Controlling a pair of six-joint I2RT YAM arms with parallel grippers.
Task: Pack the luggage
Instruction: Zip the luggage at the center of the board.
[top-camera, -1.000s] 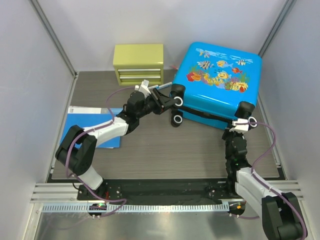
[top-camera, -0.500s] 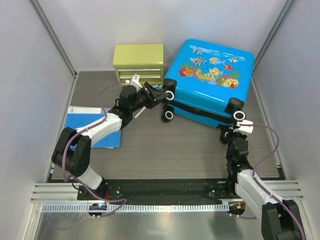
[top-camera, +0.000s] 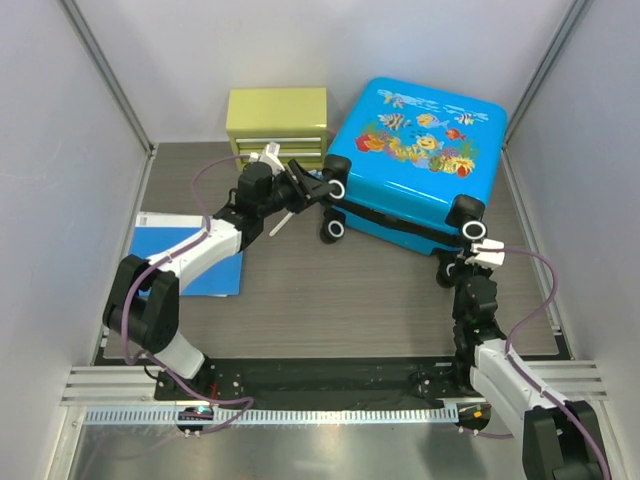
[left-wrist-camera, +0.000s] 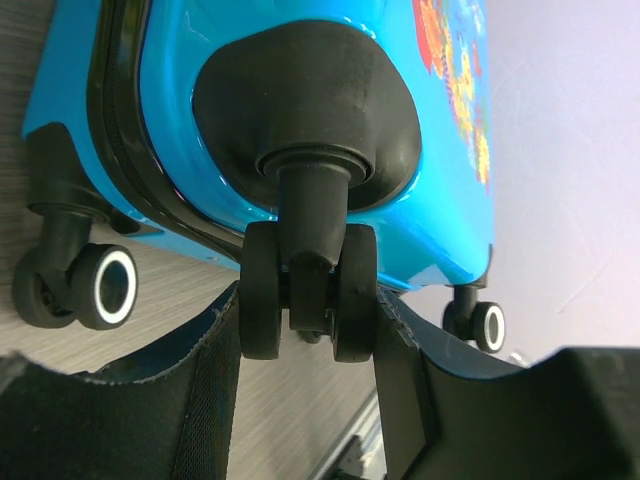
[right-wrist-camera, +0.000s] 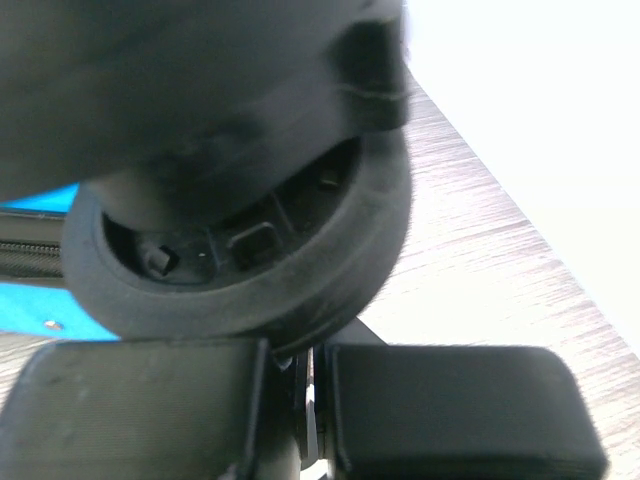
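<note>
Up at 1 o'clock on the dark wood-look desk (top-camera: 330, 290) you can see the luggage (top-camera: 425, 150), a big bright-blue hard case with fish and coral pictures. It is shut. Its picture side faces up, and its black wheels point to about 7 o'clock. One corner is just beside the small yellow-green box with drawers (top-camera: 277, 125) at 11 o'clock. A flat blue folder (top-camera: 160, 250) lies at 9 o'clock, partly under your left arm.

Your left pincer (top-camera: 312, 190) is at the wheel corner nearest the drawer box. From the left wrist camera, a black twin wheel (left-wrist-camera: 262, 290) sits between the two fingers (left-wrist-camera: 200, 400) and touches both. So this pincer is clenched on that wheel.

Your right pincer (top-camera: 468, 248) is at the other wheel corner, at 3 o'clock. Its two fingers (right-wrist-camera: 150, 400) are pressed tight together with nothing between them. A round black wheel (right-wrist-camera: 240, 250) sits right against their tips.
</note>
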